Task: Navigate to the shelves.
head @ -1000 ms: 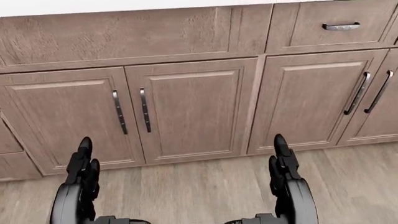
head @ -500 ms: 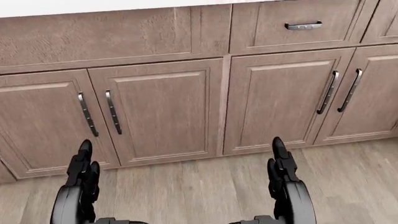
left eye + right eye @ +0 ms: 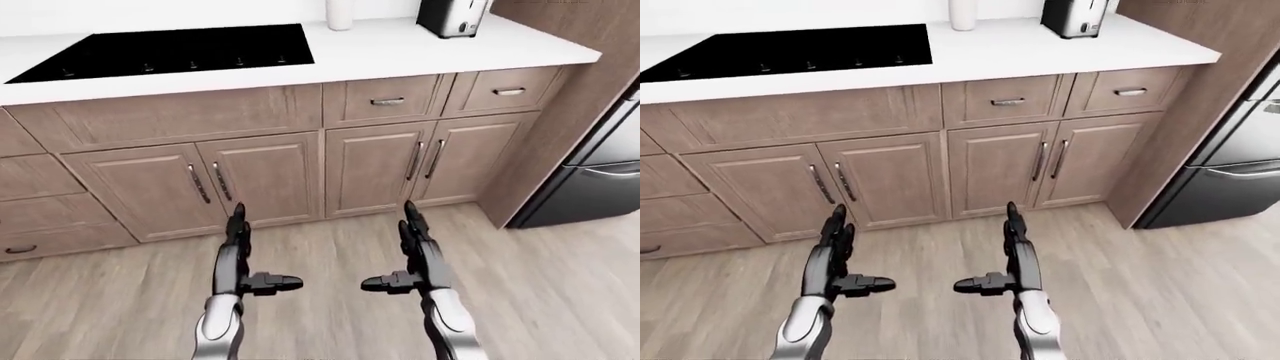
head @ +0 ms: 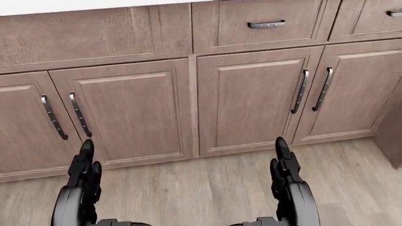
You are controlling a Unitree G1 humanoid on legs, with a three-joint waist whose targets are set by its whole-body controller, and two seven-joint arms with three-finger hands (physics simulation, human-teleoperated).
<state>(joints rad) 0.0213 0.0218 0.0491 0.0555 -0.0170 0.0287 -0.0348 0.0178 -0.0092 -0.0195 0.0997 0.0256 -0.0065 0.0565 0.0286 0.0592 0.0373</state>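
Note:
No shelves show in any view. My left hand (image 3: pixel 240 255) and right hand (image 3: pixel 412 251) are held out low over the wood floor, fingers straight and thumbs pointing inward, both open and empty. They also show at the bottom of the head view, the left hand (image 4: pixel 83 172) and the right hand (image 4: pixel 283 169). Ahead stands a run of brown base cabinets (image 3: pixel 270 176) under a white counter (image 3: pixel 400 49).
A black cooktop (image 3: pixel 170 51) lies in the counter at upper left. A toaster (image 3: pixel 452 15) and a white container (image 3: pixel 340 11) stand at the counter's top. A tall wood panel (image 3: pixel 560 112) and a steel fridge (image 3: pixel 600 169) are at right. Wood floor (image 3: pixel 330 315) spreads below.
The whole head view has shifted: the cabinets slide left in the picture, so the camera has moved right. My hands keep the same pose.

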